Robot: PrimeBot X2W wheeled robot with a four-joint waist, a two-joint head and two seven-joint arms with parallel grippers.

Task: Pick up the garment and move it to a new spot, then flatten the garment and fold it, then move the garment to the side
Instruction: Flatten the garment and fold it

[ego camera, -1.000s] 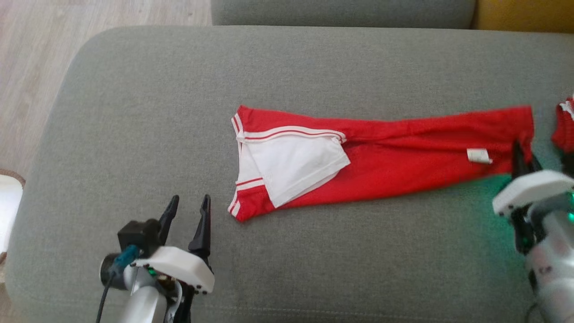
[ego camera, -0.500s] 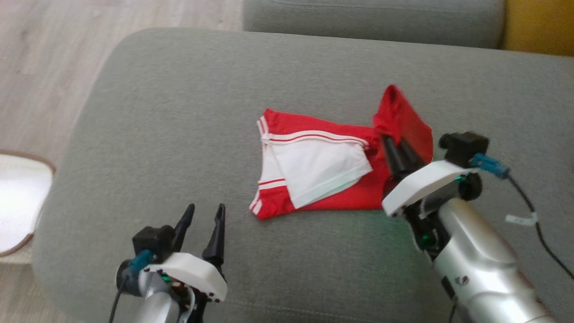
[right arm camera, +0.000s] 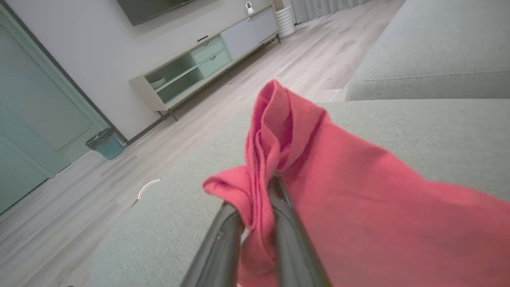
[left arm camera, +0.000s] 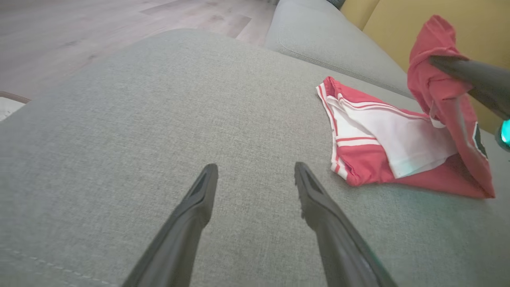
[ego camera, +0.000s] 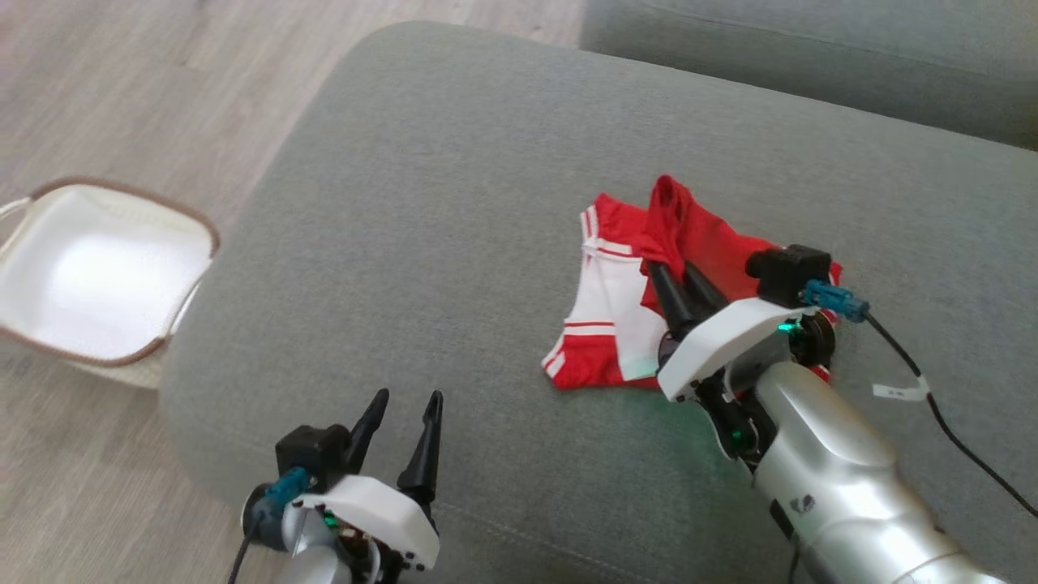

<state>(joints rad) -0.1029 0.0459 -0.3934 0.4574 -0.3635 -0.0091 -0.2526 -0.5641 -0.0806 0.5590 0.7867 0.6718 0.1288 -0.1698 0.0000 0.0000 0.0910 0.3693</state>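
Note:
The garment (ego camera: 714, 243) is red with white panels and stripes and lies on the grey sofa seat (ego camera: 454, 203). Its right end is lifted and doubled over towards its left end. My right gripper (ego camera: 671, 269) is shut on that raised red fold, which shows bunched between the fingers (right arm camera: 287, 223) in the right wrist view, where the garment (right arm camera: 358, 179) drapes to the right. My left gripper (ego camera: 408, 397) stands open near the seat's front edge, left of the garment (left arm camera: 378, 135) and apart from it, with nothing inside the left gripper (left arm camera: 255, 167).
A white basket with a brown rim (ego camera: 207, 235) sits on the wooden floor left of the sofa. The back cushion (ego camera: 811, 49) rises behind the seat. A low TV cabinet (right arm camera: 207, 59) and a small bin (right arm camera: 104, 142) stand across the room.
The head camera has swung, bringing the basket into view. My right gripper has carried the garment's right end up and leftward over the rest of it. The left gripper stays open but has moved a little leftward, away from the garment.

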